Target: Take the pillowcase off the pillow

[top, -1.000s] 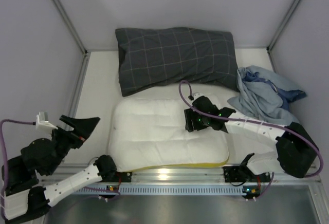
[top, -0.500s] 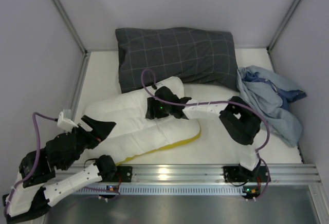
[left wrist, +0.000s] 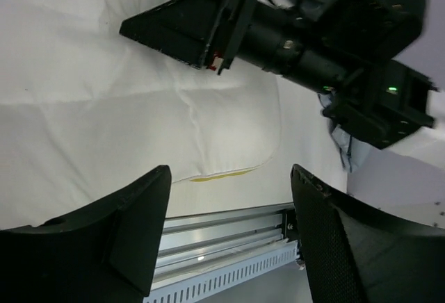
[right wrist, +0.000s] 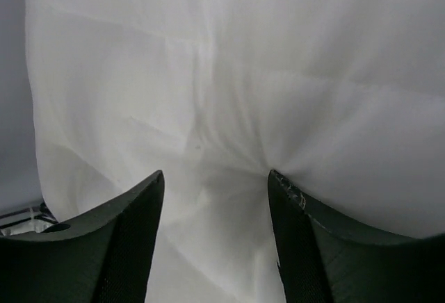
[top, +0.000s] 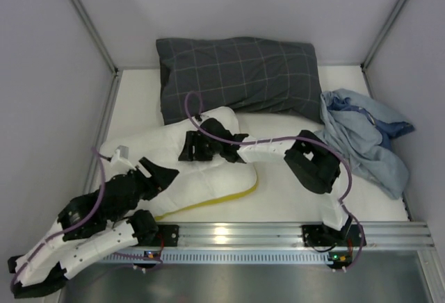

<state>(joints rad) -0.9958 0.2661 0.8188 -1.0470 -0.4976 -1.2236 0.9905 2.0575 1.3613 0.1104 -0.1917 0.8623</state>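
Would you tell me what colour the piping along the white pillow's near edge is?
Yellow; the piping shows best in the top external view.

Plain pale grey walls close in a cream surface on three sides, with slanting metal posts at the back corners. A ribbed aluminium rail (catching a bright glare) runs along the near edge.

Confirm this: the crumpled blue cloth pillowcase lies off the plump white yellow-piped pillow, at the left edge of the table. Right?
Wrong side. The crumpled blue cloth pillowcase lies off the plump white yellow-piped pillow, but at the right edge of the table, as the top external view shows.
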